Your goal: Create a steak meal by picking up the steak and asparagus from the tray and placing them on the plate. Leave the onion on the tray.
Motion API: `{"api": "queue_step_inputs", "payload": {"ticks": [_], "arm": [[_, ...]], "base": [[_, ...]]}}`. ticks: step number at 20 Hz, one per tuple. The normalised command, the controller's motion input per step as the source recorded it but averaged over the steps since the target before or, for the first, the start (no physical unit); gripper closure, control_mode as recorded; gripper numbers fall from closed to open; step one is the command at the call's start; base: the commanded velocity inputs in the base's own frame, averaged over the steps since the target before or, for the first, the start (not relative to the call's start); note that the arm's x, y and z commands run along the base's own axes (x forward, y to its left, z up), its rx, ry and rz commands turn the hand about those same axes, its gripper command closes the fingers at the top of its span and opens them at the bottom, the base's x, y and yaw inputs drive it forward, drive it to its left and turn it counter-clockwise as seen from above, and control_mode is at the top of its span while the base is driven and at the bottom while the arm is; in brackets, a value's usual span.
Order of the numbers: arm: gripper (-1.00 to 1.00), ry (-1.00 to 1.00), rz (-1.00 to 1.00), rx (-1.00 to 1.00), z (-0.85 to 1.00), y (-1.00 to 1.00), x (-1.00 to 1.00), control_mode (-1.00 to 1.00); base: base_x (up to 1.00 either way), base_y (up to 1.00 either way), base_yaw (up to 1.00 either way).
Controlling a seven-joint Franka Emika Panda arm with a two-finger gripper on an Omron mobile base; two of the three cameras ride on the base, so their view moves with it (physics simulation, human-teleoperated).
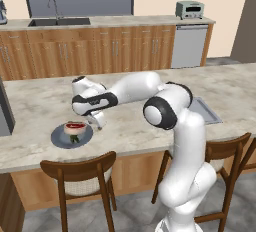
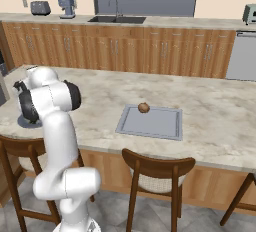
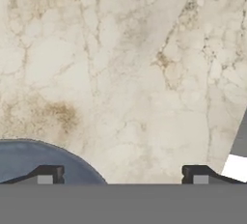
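The blue-grey plate (image 1: 57, 138) lies on the marble island at the left. On it rest the steak (image 1: 75, 126) and, just in front of it, the dark green asparagus (image 1: 75, 138). My gripper (image 1: 98, 121) hovers just right of the plate, pointing down at the counter. In the hand view the gripper (image 3: 121, 177) is open with bare marble between its fingertips (image 3: 46, 175), and the plate's rim (image 3: 43, 153) curves in at the lower left. The grey tray (image 2: 150, 123) lies further right with the onion (image 2: 144, 107) at its far edge.
Wooden chairs (image 1: 80, 168) (image 2: 157, 168) stand along the island's near edge. The back counter holds a sink (image 1: 59, 22) and a toaster oven (image 1: 189, 9). A dark appliance (image 1: 4, 113) stands at the island's left end.
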Motion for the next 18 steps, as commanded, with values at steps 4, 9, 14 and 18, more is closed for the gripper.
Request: {"api": "queue_step_inputs", "payload": {"ticks": [4, 9, 14, 18], "arm": [[-1.00, -0.16, -0.01, 0.06, 0.69, -0.64, -0.36, -1.00], [-1.00, -0.24, 0.00, 0.09, 0.75, -0.64, -0.65, -1.00], [-1.00, -0.28, 0.00, 0.10, 0.70, -0.62, -0.97, -1.00], [-1.00, -0.28, 0.00, 0.12, 0.55, -0.65, -0.98, -1.00]], "base": [[0.00, 0.00, 0.00], [0.00, 0.00, 0.00], [0.00, 0.00, 0.00], [0.00, 0.00, 0.00]]}}
